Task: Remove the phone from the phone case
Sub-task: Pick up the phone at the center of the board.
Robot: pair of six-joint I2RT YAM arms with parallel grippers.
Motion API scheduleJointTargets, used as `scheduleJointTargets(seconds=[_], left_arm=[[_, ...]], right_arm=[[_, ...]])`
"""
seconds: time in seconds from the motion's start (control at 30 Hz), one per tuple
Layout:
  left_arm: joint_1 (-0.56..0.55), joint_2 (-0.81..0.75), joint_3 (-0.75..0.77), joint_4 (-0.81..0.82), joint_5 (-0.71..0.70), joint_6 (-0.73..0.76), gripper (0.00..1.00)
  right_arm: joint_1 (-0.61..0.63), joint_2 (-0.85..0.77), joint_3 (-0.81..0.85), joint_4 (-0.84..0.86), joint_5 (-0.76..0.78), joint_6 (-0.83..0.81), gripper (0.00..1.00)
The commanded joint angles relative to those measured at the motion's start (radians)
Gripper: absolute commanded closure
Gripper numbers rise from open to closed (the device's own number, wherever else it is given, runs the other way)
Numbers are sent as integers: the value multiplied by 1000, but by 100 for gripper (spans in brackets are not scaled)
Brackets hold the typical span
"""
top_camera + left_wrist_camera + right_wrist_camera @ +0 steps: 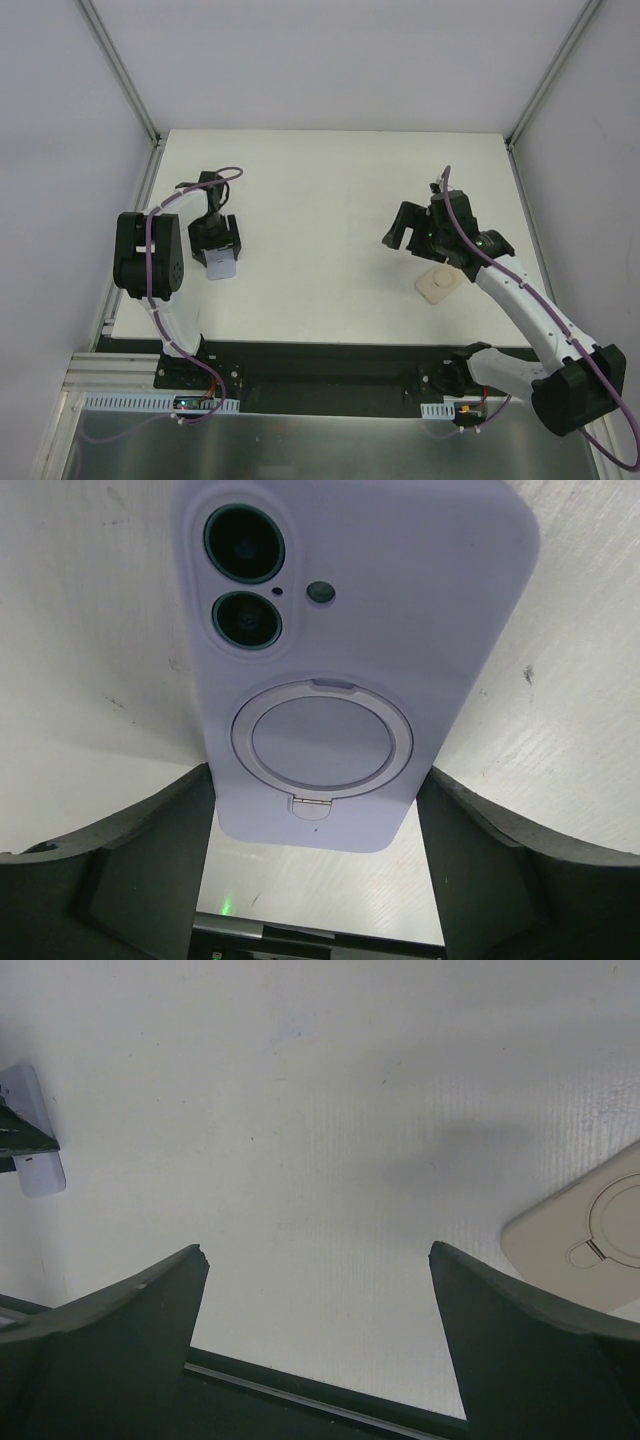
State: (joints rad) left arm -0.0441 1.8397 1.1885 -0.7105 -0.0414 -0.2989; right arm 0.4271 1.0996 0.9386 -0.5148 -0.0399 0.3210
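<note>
Phone case, lilac with camera lenses showing, is near the left edge of the bench, and we see the left jaws gripping its sides. Near the right edge the right jaws stand spread wide, with a beige case just beside them.

No legible text, labels, brands or numbers appear on any surface in the three views.
</note>
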Motion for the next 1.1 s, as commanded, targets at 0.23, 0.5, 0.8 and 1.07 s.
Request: scheduleJointTargets(seconds=[0.23, 0.5, 0.8, 1.07], left_arm=[[-140, 19, 14, 51, 163, -43, 40], [-430, 64, 92, 94, 198, -147, 45], [-612, 49, 126, 173, 291, -183, 47], [-626, -11, 88, 243, 413, -184, 49]], right_arm=[[-5, -76, 25, -37, 123, 9, 4], [-5, -70, 16, -47, 118, 49, 4], [-5, -6, -130, 114, -26, 213, 4], [-2, 167, -175, 339, -239, 375, 2]])
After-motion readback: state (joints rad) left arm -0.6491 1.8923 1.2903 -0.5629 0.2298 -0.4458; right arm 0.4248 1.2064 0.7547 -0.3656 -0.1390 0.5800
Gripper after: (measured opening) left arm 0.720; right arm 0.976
